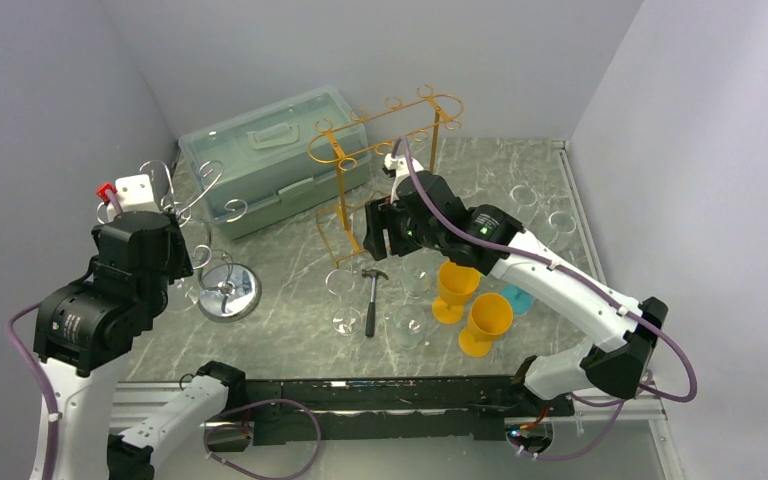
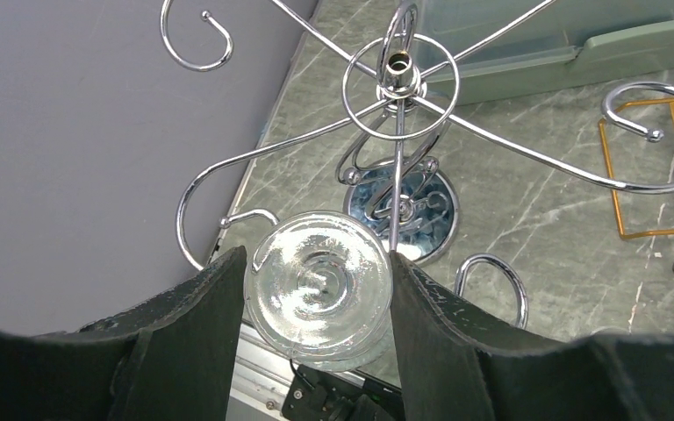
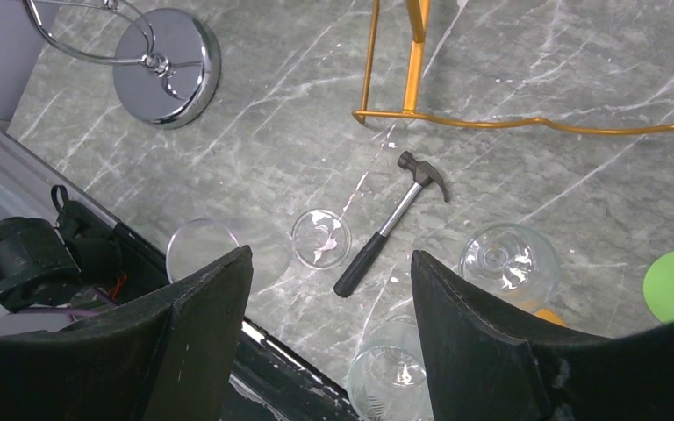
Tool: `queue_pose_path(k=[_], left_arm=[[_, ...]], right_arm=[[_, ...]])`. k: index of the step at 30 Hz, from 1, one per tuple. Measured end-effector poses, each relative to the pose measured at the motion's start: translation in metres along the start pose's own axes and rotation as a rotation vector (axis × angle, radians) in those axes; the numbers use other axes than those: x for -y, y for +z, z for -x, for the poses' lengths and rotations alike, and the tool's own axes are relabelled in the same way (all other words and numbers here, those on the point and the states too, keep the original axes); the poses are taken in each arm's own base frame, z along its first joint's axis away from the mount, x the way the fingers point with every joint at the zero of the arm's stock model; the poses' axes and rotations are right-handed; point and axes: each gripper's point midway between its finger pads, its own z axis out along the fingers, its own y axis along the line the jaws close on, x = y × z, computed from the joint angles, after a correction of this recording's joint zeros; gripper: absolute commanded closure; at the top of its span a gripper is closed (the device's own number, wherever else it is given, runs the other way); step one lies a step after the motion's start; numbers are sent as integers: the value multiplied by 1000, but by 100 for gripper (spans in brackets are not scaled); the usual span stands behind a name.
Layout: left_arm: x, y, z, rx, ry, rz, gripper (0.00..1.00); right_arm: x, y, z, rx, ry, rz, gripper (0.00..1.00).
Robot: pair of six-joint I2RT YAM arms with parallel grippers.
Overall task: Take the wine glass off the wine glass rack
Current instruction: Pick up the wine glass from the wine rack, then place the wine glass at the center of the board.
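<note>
- At the left side of the worktop [image 1: 290,270], the left end effector [image 2: 318,256] hangs over the chrome rack [image 2: 399,74], its camera looking straight down.
- Its fingers [image 2: 219,316] press against both sides of the glass [image 2: 320,285]. This reads as a pinch, not a hover.
- Glass shows foot-up, so it is inverted, the way a rack arm would carry it. A side grip suits sliding it out level.
- Nearest hook [image 2: 184,203] curls just beside the foot, upper left. Cannot tell whether the stem sits inside it or is free.
- Judgement: the step in hand is drawing the glass out through the hook's open end. Lifting straight up would jam foot against wire.
- Right end effector [image 3: 331,256] is spread and empty, high over the hammer [image 3: 390,224] and loose glasses [image 3: 320,237], well apart from the rack. Likely lining up its own grasp.
</note>
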Motion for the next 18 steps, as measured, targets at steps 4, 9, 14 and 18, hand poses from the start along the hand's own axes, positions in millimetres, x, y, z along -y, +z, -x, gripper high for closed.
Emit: queue_pose_path(k=[4, 9, 14, 18], left_arm=[[1, -4, 1, 1, -6, -23, 55], [2, -9, -2, -15, 0, -50, 55], [3, -16, -2, -19, 3, -87, 55], [4, -22, -3, -20, 7, -123, 55]], right_arm=[[-2, 1, 2, 2, 0, 2, 31], [-4, 2, 3, 2, 4, 4, 31], [-5, 2, 5, 5, 7, 6, 31], [-5, 2, 5, 6, 20, 7, 31]])
